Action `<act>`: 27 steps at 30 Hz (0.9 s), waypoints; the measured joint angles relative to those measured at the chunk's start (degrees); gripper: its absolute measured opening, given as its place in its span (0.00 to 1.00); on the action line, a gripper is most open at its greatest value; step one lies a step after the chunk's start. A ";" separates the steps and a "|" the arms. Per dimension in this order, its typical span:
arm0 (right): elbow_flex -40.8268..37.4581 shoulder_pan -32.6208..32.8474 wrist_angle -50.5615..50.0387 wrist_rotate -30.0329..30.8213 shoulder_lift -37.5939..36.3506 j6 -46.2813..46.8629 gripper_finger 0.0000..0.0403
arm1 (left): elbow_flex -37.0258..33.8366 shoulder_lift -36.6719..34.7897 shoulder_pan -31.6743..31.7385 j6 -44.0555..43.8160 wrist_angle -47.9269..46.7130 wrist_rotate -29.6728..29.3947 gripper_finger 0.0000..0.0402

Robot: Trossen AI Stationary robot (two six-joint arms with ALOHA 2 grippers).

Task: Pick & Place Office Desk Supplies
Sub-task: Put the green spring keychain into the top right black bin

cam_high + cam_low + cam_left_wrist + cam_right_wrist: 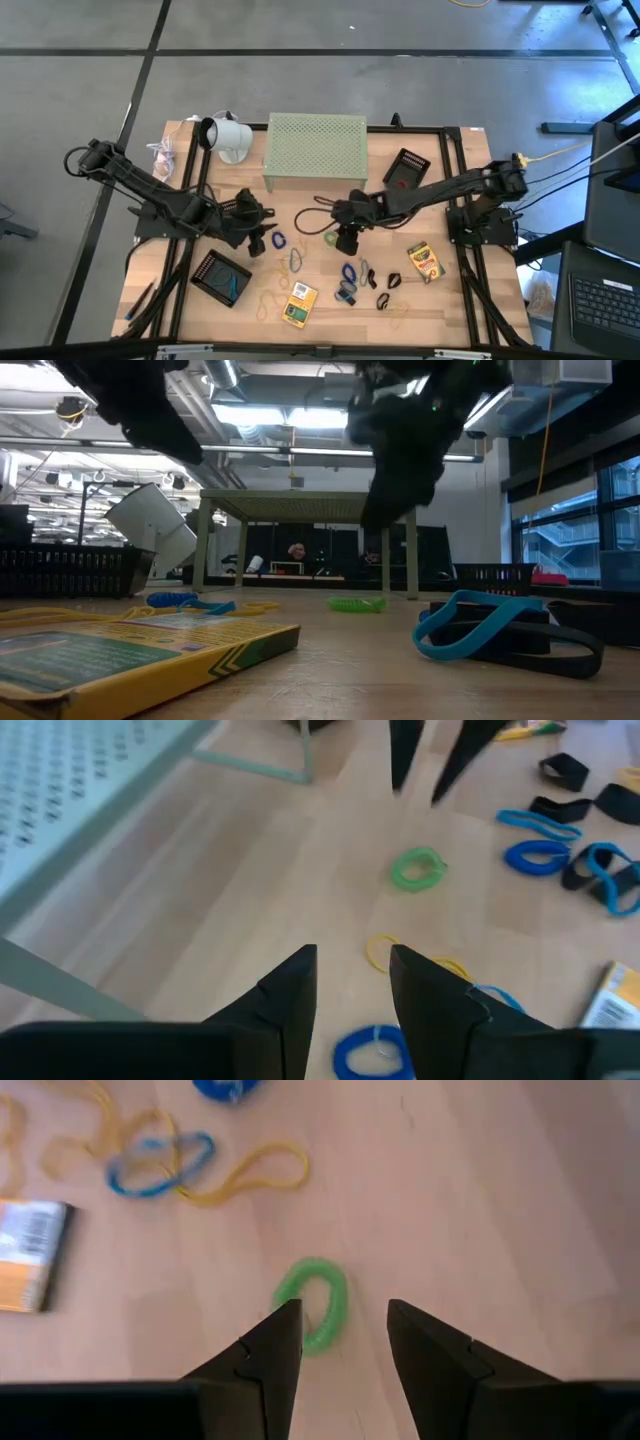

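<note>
Right wrist view: right gripper (pixel 342 1342) fingers spread, empty, just over the green rubber-band loop (pixel 315 1302) at lower centre of frame, loop beside the left finger (pixel 262 1365). Farther up, at upper left, tangled tan and blue loops (pixel 165 1160) on the worktop (pixel 480 1190). Left wrist view: left gripper (pixel 352 988) fingers parted, empty, above a yellow loop (pixel 381 950); same green loop mid-frame beyond; pale green riser (pixel 90 790) upper left.
</note>
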 joint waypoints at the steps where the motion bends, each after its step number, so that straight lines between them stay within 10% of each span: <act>1: 0.00 -0.01 0.46 -0.72 1.19 -1.16 0.38 | 0.00 0.01 0.32 0.80 0.18 -0.18 0.31; 10: -0.02 1.07 3.83 -17.07 7.26 -25.65 0.38 | 0.00 0.01 1.72 4.56 2.30 -0.28 0.31; 27: 0.09 0.89 6.35 -5.73 11.46 -35.47 0.38 | 0.00 0.01 1.68 5.86 6.45 -3.25 0.31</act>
